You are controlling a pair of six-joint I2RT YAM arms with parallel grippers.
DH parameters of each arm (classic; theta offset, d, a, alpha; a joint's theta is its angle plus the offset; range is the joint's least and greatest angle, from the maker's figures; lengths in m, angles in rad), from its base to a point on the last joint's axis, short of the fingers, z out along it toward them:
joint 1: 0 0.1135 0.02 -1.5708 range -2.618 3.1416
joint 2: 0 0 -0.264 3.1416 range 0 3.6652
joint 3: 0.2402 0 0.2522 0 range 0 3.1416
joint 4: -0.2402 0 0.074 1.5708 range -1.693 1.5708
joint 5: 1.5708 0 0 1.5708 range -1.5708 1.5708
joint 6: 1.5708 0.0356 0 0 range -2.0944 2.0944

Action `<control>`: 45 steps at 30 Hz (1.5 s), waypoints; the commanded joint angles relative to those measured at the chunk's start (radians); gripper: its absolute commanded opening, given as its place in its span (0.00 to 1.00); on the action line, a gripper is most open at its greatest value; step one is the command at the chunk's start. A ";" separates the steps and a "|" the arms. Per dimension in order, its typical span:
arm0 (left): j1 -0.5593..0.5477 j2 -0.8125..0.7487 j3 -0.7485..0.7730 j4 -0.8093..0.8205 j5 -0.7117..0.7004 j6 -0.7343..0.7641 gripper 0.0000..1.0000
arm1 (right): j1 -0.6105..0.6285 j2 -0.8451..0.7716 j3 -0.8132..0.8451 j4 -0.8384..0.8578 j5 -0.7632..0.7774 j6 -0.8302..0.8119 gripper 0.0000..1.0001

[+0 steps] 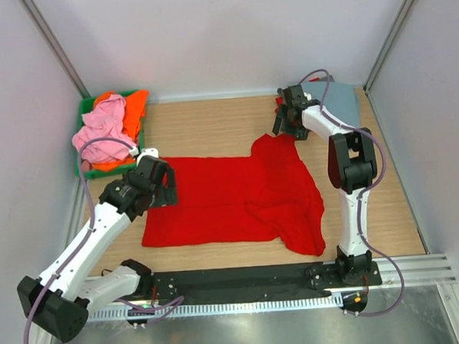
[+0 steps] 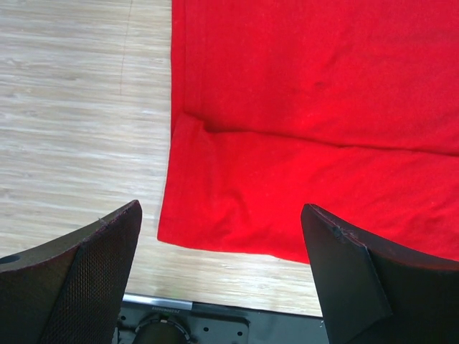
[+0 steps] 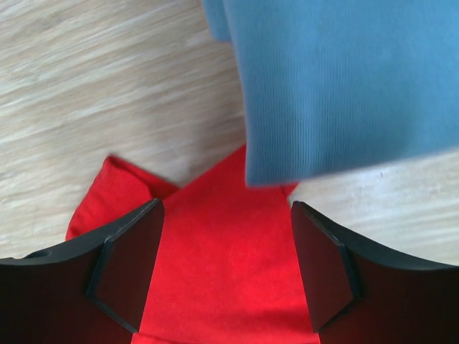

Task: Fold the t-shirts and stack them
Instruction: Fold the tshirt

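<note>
Left hand (image 2: 221,211) gapes empty over red t-shirt (image 2: 323,107) — right hand (image 3: 226,209) likewise, grey-blue t-shirt (image 3: 344,79) cut off above

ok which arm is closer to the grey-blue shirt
Right. The right arm hangs beside the grey-blue shirt, above the red shirt; the left arm is far off at that shirt's other end.
</note>
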 commanded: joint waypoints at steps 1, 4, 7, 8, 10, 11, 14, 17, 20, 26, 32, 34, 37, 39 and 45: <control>0.007 0.001 -0.003 0.045 -0.026 0.022 0.93 | -0.010 0.037 0.077 0.045 -0.016 -0.021 0.77; 0.009 0.017 -0.003 0.042 -0.031 0.022 0.93 | -0.009 0.092 0.115 0.042 -0.004 -0.032 0.68; 0.012 0.021 -0.002 0.045 -0.036 0.022 0.93 | -0.010 0.120 0.123 0.052 -0.025 -0.038 0.48; 0.016 0.023 0.000 0.050 -0.034 0.019 0.93 | -0.010 0.120 0.120 0.056 -0.035 -0.040 0.38; 0.038 0.052 0.015 0.066 -0.037 0.002 0.96 | -0.009 0.098 0.089 0.077 -0.065 -0.046 0.08; 0.050 0.075 0.027 0.076 -0.033 -0.007 0.96 | -0.009 0.079 0.066 0.114 -0.073 -0.046 0.01; 0.125 0.225 0.129 0.115 0.030 -0.034 0.94 | 0.002 -0.019 -0.052 0.197 -0.067 -0.043 0.01; 0.206 0.447 0.271 0.134 0.082 -0.043 0.89 | 0.008 -0.131 -0.174 0.232 -0.021 -0.048 0.01; 0.246 0.668 0.420 0.146 0.110 -0.053 0.81 | 0.008 -0.256 -0.271 0.211 0.057 -0.074 0.01; 0.271 0.947 0.669 0.117 0.104 -0.080 0.78 | -0.056 -0.414 -0.420 0.144 0.267 -0.090 0.01; 0.271 1.150 0.929 0.022 0.076 -0.075 0.76 | -0.108 -0.440 -0.455 0.099 0.340 -0.101 0.01; 0.271 1.201 0.981 0.014 0.073 -0.072 0.75 | -0.113 -0.448 -0.466 0.108 0.303 -0.104 0.01; 0.269 1.235 1.021 0.052 0.113 -0.067 0.76 | -0.115 -0.452 -0.483 0.131 0.284 -0.117 0.01; 0.263 1.248 1.037 0.089 0.150 -0.070 0.76 | -0.115 -0.448 -0.480 0.134 0.260 -0.118 0.01; 0.237 1.321 1.152 0.139 0.173 -0.090 0.75 | -0.116 -0.432 -0.484 0.142 0.214 -0.124 0.01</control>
